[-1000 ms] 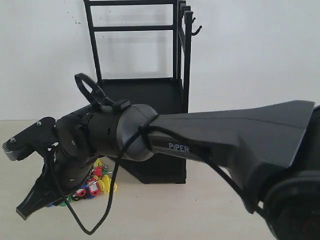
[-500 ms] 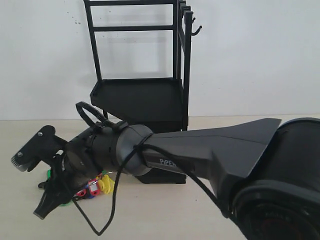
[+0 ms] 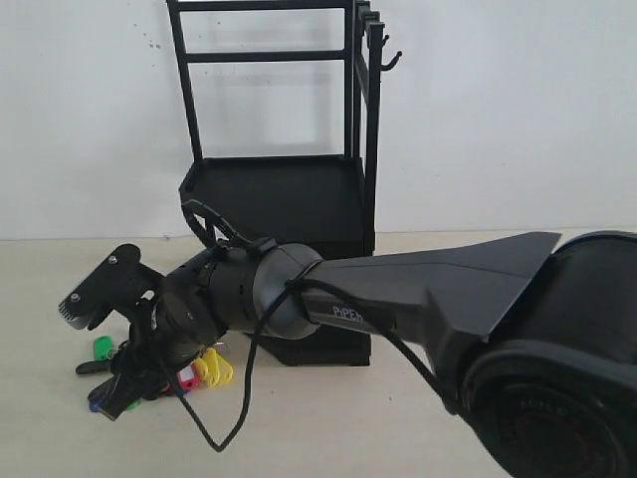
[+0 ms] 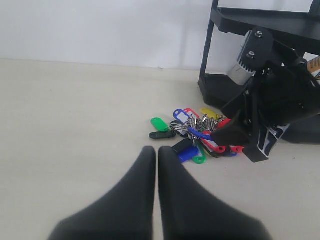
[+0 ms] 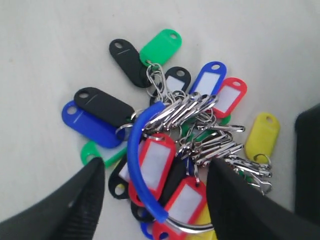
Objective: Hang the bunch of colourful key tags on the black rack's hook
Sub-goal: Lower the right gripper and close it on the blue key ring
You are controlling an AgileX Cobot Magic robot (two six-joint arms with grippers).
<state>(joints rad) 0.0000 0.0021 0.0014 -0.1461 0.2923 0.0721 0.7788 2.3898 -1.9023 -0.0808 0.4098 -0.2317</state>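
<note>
The colourful key tag bunch (image 3: 204,366) lies on the table just in front of the black rack (image 3: 274,189). My right gripper (image 3: 105,351) reaches across to the left, open, with a finger on either side of the bunch (image 5: 170,135). In the right wrist view the blue carabiner loop (image 5: 136,165) sits between the right gripper's (image 5: 156,167) spread fingers, and nothing is clamped. The hook (image 3: 390,62) sticks out empty from the rack's upper right post. The left gripper (image 4: 154,151) is shut and empty, hovering short of the bunch (image 4: 192,137).
A loose black cable (image 3: 234,418) hangs from the right arm down toward the table. The rack's lower tray (image 4: 260,20) stands directly behind the tags. A white wall (image 3: 498,119) closes the back.
The right arm has dropped toward the table and its open gripper has shifted toward the rack, settling over the key tag bunch. The bunch has not moved.
</note>
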